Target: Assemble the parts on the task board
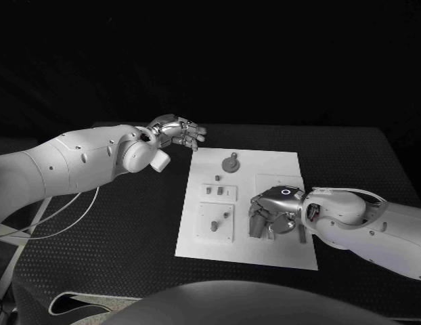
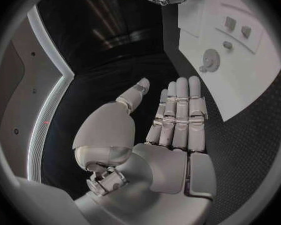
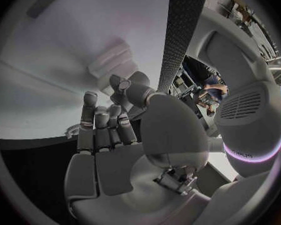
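Right hand [image 1: 274, 211] low over board [image 1: 269, 166], on its near right part, fingers curled down together; whether clamped on a part underneath, cannot tell. Left hand [image 1: 176, 131] raised beyond board's far left corner, off to the side, fingers straight and together, palm bare, holding nothing.

Board lying flat in middle of surface [image 1: 122, 237], long axis running away from the robot. On it: round part [image 1: 231, 163] near far end, with a small tab pointing to far edge; pair of small upright pieces [image 1: 218, 191] in a square seat mid-left; slim peg [image 1: 214, 225] in near-left seat, standing upright.

Judged by look: parts small, rigid, light, probably smooth plastic, so liable to slip or tip under a loose pinch. Best taken by fingertips across the narrow sides, peg gripped near its middle and kept in line with its seat; round part by the rim, not the tab. Board itself thin and light, likely to slide if pushed sideways.
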Robot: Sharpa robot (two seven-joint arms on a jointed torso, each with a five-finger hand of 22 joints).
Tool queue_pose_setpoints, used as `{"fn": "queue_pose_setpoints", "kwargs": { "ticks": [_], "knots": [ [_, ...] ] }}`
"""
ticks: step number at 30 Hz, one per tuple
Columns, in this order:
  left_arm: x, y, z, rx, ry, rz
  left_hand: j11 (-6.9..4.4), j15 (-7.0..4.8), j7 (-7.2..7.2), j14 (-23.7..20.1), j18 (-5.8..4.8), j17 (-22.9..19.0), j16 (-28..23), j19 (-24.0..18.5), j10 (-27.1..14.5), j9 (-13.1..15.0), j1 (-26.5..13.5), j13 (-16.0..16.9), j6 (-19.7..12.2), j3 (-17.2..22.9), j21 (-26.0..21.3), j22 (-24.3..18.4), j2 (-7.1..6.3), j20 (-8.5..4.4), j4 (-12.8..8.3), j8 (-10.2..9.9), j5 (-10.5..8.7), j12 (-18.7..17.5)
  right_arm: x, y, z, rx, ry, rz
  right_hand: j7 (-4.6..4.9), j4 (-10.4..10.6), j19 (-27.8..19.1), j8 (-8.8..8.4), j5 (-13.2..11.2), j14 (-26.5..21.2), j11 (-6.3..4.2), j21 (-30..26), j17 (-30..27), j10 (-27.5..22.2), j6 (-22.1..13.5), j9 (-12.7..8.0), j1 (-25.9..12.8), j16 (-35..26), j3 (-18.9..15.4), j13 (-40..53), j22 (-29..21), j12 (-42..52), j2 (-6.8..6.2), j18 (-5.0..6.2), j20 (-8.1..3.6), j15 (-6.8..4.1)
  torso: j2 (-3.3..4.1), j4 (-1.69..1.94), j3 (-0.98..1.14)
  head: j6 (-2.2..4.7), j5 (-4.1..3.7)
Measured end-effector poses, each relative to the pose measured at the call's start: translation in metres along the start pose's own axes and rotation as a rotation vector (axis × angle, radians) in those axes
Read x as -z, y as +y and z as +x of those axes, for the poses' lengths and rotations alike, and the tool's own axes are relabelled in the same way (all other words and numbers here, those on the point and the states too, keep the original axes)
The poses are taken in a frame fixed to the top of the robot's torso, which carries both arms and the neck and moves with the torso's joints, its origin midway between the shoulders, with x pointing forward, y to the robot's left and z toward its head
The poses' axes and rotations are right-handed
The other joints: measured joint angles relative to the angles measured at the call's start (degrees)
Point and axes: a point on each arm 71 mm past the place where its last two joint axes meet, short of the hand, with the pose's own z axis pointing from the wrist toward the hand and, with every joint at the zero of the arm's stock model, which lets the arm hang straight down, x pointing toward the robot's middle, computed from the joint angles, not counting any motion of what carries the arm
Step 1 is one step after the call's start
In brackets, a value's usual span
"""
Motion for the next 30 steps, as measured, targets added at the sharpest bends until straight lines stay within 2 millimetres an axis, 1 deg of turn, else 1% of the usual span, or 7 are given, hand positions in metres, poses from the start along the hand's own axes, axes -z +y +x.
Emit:
{"fn": "queue_pose_setpoints", "kwargs": {
  "ticks": [4, 8, 11, 15, 20, 25, 30],
  "knots": [
    [0.0, 0.0, -0.0001, 0.0, 0.0, 0.0, 0.0, 0.0, 0.0, 0.0, -0.05, 0.0, 0.0, 0.0, 0.0, 0.0, 0.0, 0.0, 0.0, 0.0, 0.0, 0.1, 0.0, 0.0, 0.0, 0.0, 0.0, 0.0, -0.0001, 0.0001, 0.0009, -0.001, 0.0, 0.0, -1.39, 0.3, -0.1, -2.32, 0.0, -0.5, 0.3, 0.0, 0.0, -0.3, -4.2, -1.1, -0.2, 0.0, 0.3, 0.2, 0.0, 0.0, -0.24, 0.01, 0.14, 0.11, -0.01, -0.01, 0.0, 0.0, 0.01],
    [0.0, 0.0, -0.0001, 0.0, 0.0, 0.0, 0.0, 0.0, 0.0, 0.0, -0.29, 0.0, 0.0, 0.0, 0.0, 0.0, 0.0, 0.0, 0.0, 0.0, 0.0, 0.0, 0.0, 0.0, 0.0, 0.0, 0.0, 0.0, 0.0002, -0.0002, 0.001, -0.001, -0.001, 0.002, -2.02, 0.4, -0.6, -3.23, 0.0, -0.9, 0.41, 0.0, 0.0, -0.8, -6.6, -1.9, 0.5, 0.0, 0.3, 0.2, 0.0, 0.0, -1.47, 0.01, 0.16, 0.3, -0.02, -0.01, -0.01, 0.0, 0.01],
    [0.0, 0.0001, -0.0003, 0.0, -0.001, 0.0, 0.0, 0.0, 0.0, 0.0, 0.1, 0.0, 0.0, 0.0, 0.0, 0.0, 0.0, -0.1, 0.0, 0.0, 0.0, 0.0, 0.0, 0.0, 0.0, 0.0, 0.0, 0.0, 0.0007, -0.0007, 0.0012, 0.0, 0.0, 0.003, -2.5, 0.4, -0.9, -3.75, 0.0, -1.1, 0.63, 0.0, 0.0, -1.1, -7.6, -1.9, 1.0, 0.0, 0.3, 0.1, 0.0, 0.0, -1.98, 0.01, 0.26, 0.4, -0.02, -0.01, -0.02, 0.0, 0.0],
    [0.0, 0.0001, -0.0004, 0.0, -0.001, 0.0, 0.0, 0.0, 0.0, 0.0, 0.4, 0.0, 0.0, 0.0, 0.0, 0.0, 0.0, -0.1, 0.0, 0.0, 0.0, 0.0, 0.0, 0.0, 0.0, 0.0, 0.0, 0.0, 0.0019, -0.002, 0.0018, 0.003, 0.002, 0.008, -2.76, 0.2, -1.5, -4.35, 0.0, -2.0, 0.92, 0.0, -0.1, -1.7, -8.4, -2.0, 1.4, 0.0, 0.5, 0.0, 0.0, 0.0, -2.42, 0.01, 0.64, 0.61, -0.03, -0.01, -0.02, 0.0, -0.04],
    [0.0001, 0.0001, -0.0005, -0.001, -0.001, -0.001, 0.0, 0.0, 0.0, 0.0, 0.41, 0.0, 0.0, 0.0, 0.0, 0.0, 0.0, 0.0, 0.0, 0.0, 0.0, 0.0, 0.0, 0.0, 0.0, 0.0, 0.0, 0.0, 0.0025, -0.0029, 0.0023, 0.008, 0.003, 0.014, -2.97, 0.2, -2.0, -4.38, 0.0, -2.5, 0.93, -0.2, -0.2, -2.1, -8.7, -4.0, 1.7, 0.0, 0.8, -0.1, 0.0, -0.5, -2.71, 0.01, 0.76, 0.71, -0.03, -0.01, -0.02, 0.0, -0.05],
    [0.0001, 0.0002, -0.0005, -0.001, -0.001, -0.001, 0.0, 0.0, 0.0, 0.0, 0.4, 0.0, 0.0, 0.0, 0.0, 0.0, 0.0, 0.0, 0.0, 0.0, 0.0, 0.0, 0.0, 0.0, 0.0, 0.0, 0.0, 0.0, 0.003, -0.004, 0.0027, 0.012, 0.005, 0.019, -3.36, 0.0, -2.1, -4.39, 0.0, -2.7, 1.13, -0.2, -0.3, -2.4, -9.6, -4.3, 1.9, 0.0, 1.0, -0.2, 0.0, -0.5, -2.94, 0.01, 0.91, 0.96, -0.02, -0.02, -0.01, 0.0, -0.16],
    [0.0004, 0.0003, -0.0009, -0.001, -0.002, -0.002, 0.0, 0.0, 0.0, 0.0, 0.38, 0.1, 0.0, 0.0, 0.0, 0.0, 0.0, 0.0, 0.0, 0.0, 0.0, 0.0, 0.0, 0.0, 0.0, 0.0, 0.0, 0.0, 0.0032, -0.0042, 0.0029, 0.016, 0.005, 0.02, -3.17, 0.0, -2.2, -4.81, 0.0, -2.9, 1.33, -0.2, -0.5, -2.6, -10.4, -4.4, 2.2, 0.0, 1.0, -0.3, 0.0, -0.5, -3.17, 0.0, 0.96, 1.16, -0.02, -0.03, -0.01, 0.0, -0.17]
  ]
}}
